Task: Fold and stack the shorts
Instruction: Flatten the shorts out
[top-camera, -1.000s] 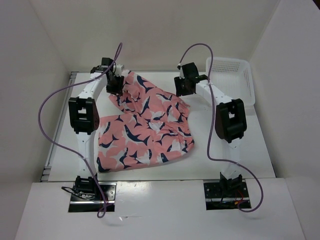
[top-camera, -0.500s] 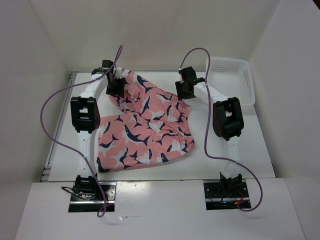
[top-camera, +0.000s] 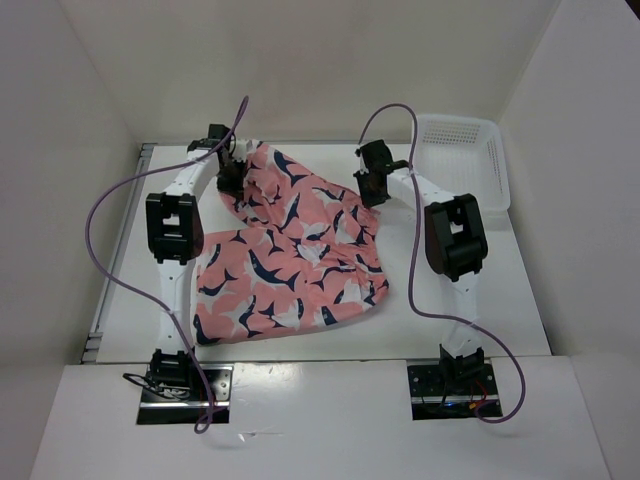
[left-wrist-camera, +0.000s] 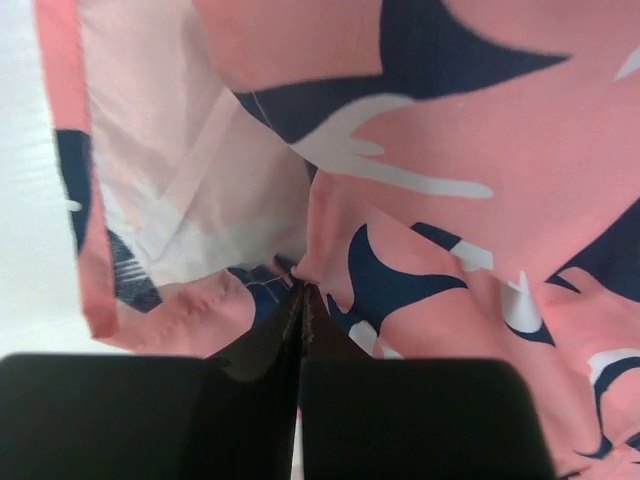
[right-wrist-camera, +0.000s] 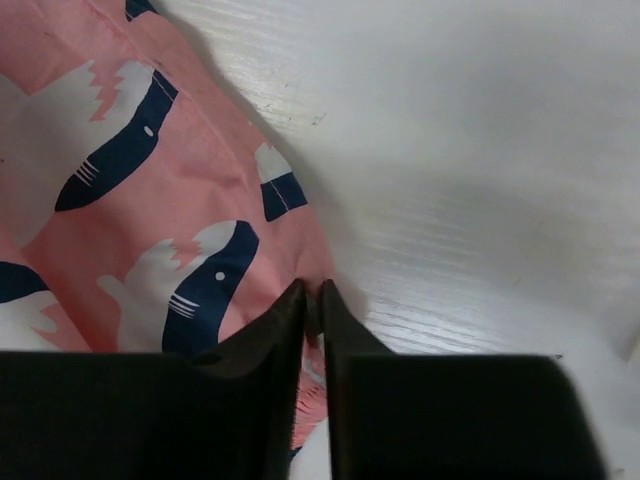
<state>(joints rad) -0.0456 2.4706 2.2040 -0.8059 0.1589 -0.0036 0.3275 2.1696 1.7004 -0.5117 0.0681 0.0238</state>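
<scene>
The salmon-pink shorts with the navy-and-white shark print lie rumpled across the middle of the table, their far part bunched up. At the far left corner of the fabric, my left gripper is shut, a fold of the shorts pinched at its tips. My right gripper sits at the far right edge of the cloth. Its jaws stand almost together with the hem of the shorts nipped between them, right where the fabric meets bare table.
A white mesh basket stands at the far right corner, just beyond the right arm. White walls close in the table on three sides. A purple cable loops out from each arm.
Both grippers have gone from open to shut on the far edge of the shorts. Both wrists have come down slightly toward the table; the cloth has barely moved.
</scene>
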